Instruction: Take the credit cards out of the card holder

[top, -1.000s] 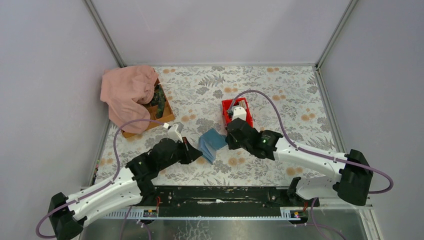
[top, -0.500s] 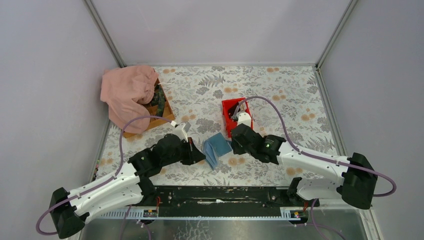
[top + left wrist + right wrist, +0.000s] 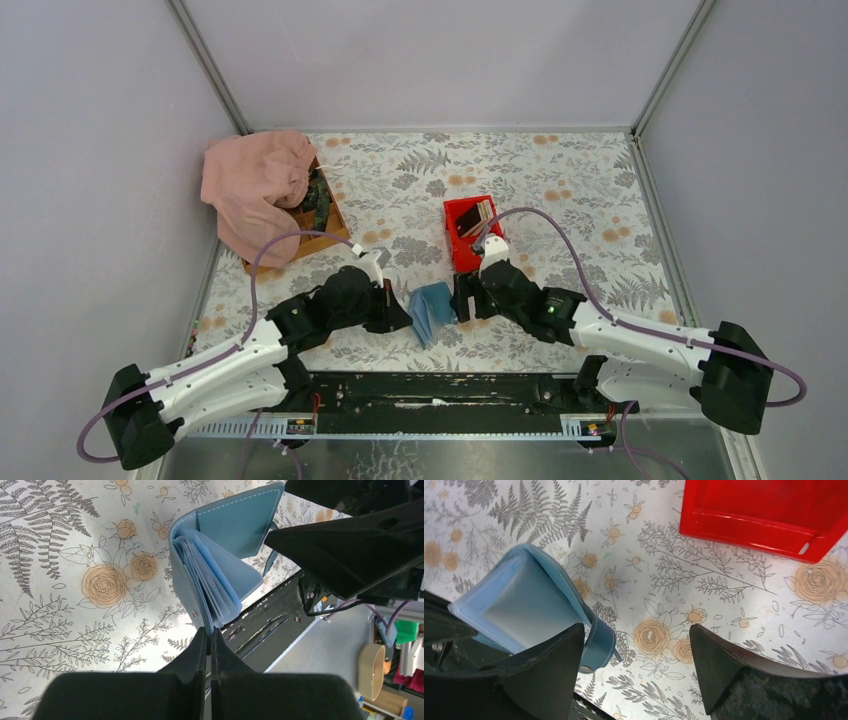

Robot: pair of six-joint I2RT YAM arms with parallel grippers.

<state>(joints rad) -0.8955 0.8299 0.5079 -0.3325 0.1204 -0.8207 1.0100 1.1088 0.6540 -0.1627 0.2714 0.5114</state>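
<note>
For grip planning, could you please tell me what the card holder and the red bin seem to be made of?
Card holder: probably matte leather or faux leather, given its stitched edge; inner sleeves look like translucent plastic. Red bin: glossy moulded plastic, judging by highlights.

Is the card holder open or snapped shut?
Open: the card holder is spread, its inner sleeves fanned out, snap strap unfastened, one edge pinched by the left gripper, jaws shut.

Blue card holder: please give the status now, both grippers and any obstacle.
Left gripper shut on flat blue folding card holder, fanned open. Right gripper open, empty, beside it. Red plastic bin beyond, not in the way.
</note>
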